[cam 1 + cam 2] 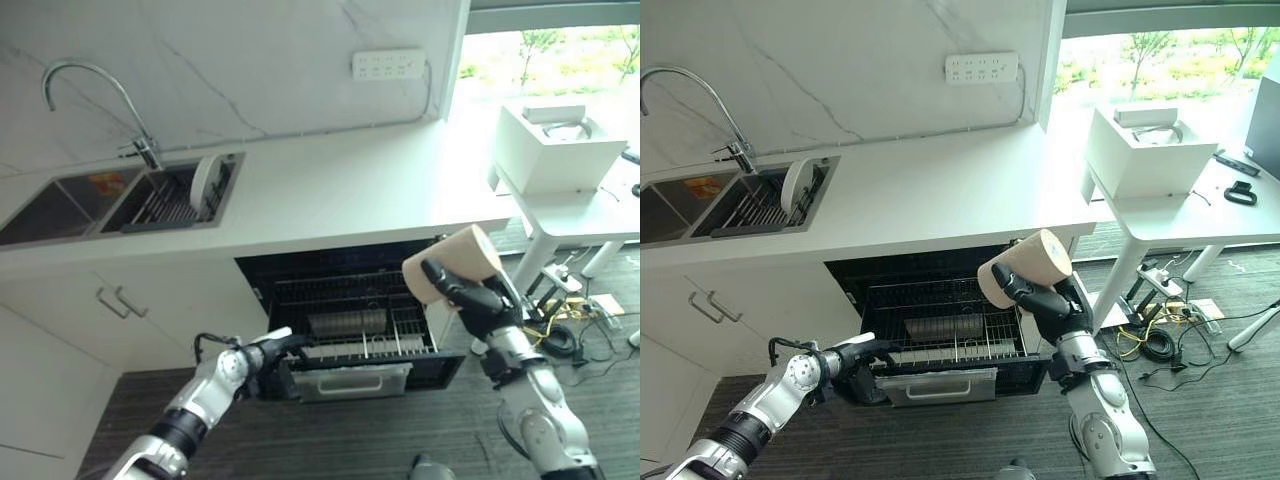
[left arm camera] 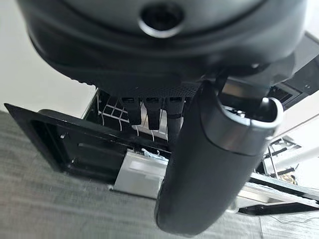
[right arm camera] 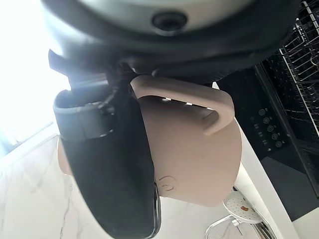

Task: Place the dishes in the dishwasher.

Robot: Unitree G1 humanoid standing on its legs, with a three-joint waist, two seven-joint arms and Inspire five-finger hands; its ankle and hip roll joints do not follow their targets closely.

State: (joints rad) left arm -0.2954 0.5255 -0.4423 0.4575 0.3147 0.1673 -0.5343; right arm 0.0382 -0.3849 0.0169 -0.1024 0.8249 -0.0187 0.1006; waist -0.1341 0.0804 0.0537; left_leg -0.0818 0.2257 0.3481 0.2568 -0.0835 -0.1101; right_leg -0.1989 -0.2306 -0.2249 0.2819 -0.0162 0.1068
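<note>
Beige mug point(image 1: 455, 262) w/ handle, tilted, held in right robot hand point(image 1: 475, 300) above dishwasher point(image 1: 350, 320)'s right side. Dishwasher open, wire rack point(image 1: 350, 330) pulled out. White plate point(image 1: 204, 181) upright in sink rack.

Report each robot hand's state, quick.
Left robot hand: fingers curled on the dishwasher rack front edge.
Right robot hand: closed around a beige mug.

White countertop point(image 1: 350, 190) bears a sink point(image 1: 120, 200) holding a plate point(image 1: 205, 180).
</note>
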